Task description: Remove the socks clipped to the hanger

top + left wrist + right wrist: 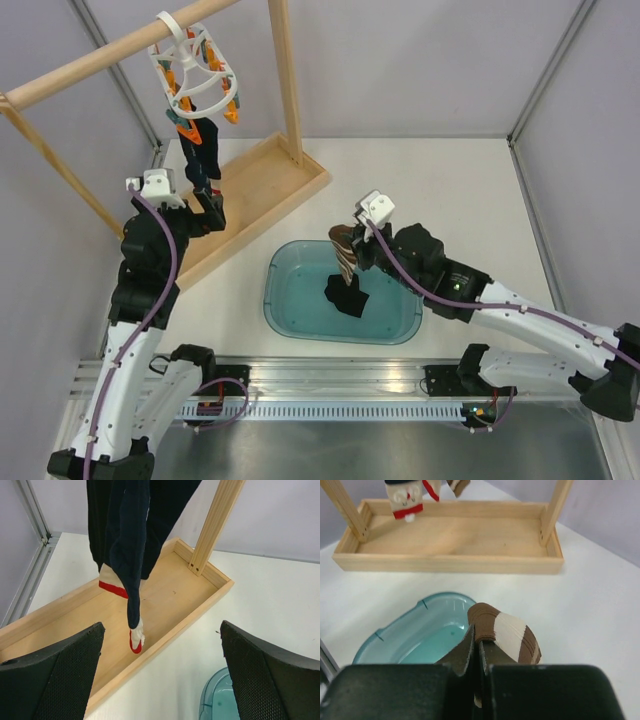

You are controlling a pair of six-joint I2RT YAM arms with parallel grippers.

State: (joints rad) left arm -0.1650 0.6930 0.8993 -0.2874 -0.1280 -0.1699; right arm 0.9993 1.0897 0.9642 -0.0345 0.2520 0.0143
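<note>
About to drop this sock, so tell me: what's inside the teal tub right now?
One dark sock lies on the tub floor. The right gripper, shut on a striped sock, hangs over the far rim and hides a patch of floor beneath it.

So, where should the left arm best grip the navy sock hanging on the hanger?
Likely mid-length, above its red and cream toe, approaching level from the near side: the navy sock hangs straight down, narrow enough for the open left end effector.

White hanger with dark sock clipped, right hand gripping striped sock above teal tub, black sock inside
</note>
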